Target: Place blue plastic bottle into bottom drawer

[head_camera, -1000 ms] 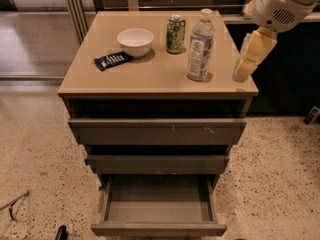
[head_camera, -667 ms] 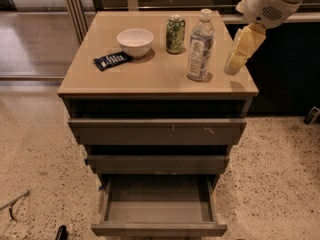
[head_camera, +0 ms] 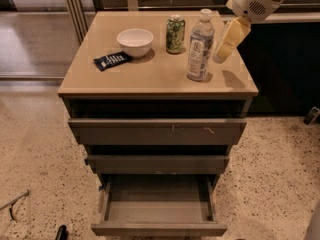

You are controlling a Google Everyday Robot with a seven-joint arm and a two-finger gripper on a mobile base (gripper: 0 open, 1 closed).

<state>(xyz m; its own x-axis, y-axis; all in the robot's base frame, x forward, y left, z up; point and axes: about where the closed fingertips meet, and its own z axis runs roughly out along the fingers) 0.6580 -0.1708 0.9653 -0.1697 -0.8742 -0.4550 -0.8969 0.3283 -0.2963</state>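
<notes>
The gripper (head_camera: 222, 51) is hanging over the right rear part of the cabinet top (head_camera: 150, 81), angling down and to the left from the white arm (head_camera: 252, 1). It is carrying nothing, and whether it is open or closed cannot be told from here. It is sitting just beside the bottle (head_camera: 200, 46), on its right and about level with the label, apparently not touching it. That placement is looking like the line-up for a side grasp on the body.

The bottle is standing upright on the top, cap on, near the right edge. This is leaving free room on the side where the gripper is working. The can (head_camera: 175, 34) is standing just behind and left of the bottle, so a reach from the left would be crowding it. Farther left, the bowl (head_camera: 135, 41) and a dark packet (head_camera: 112, 60) are lying well apart from the action.

Below, the bottom drawer (head_camera: 157, 211) is standing pulled out and bare inside, ready to take the bottle. The two upper drawers (head_camera: 157, 131) are projecting less, so a lowered bottle is likely needing to come down in front of them.
</notes>
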